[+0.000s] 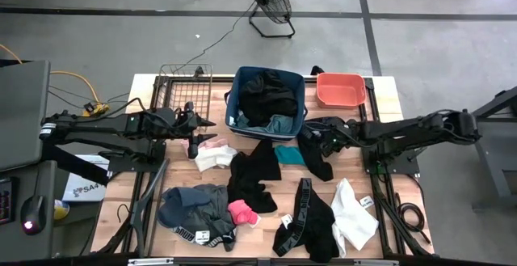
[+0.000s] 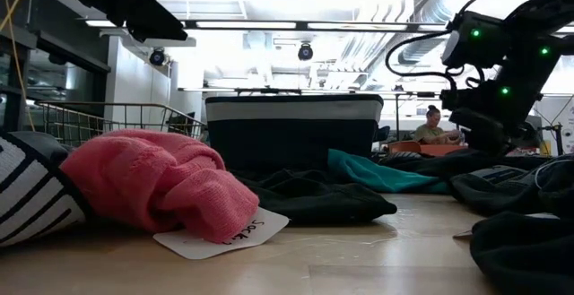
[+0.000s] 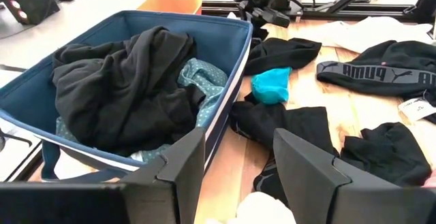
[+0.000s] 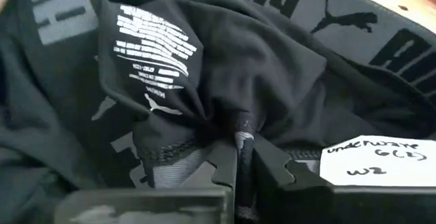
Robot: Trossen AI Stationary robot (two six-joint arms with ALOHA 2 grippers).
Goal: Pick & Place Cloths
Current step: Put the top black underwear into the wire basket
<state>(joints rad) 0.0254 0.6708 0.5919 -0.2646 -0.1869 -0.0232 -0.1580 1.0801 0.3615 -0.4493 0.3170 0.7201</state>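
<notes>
High view: several cloths [image 1: 257,169] are spread over the table [image 1: 145,84], so most of the task is judged outstanding. The blue bin [image 1: 234,96] already holds dark garments; the coral tub [image 1: 340,89] appears empty.

Low view: a pink cloth [image 2: 152,183] lies nearest.

Left wrist view: the left gripper [image 3: 238,159] is held open beside the bin.

Right wrist view: the right gripper [image 4: 244,161] is clamped on a black garment [image 4: 225,67], near the bin.

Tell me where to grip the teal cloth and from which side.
Pinch the raised fold at the middle of the teal cloth, coming straight down from above. It lies bunched on the table beside the blue bin, black cloths overlapping its side edges, but the top and front edge are free.
</notes>
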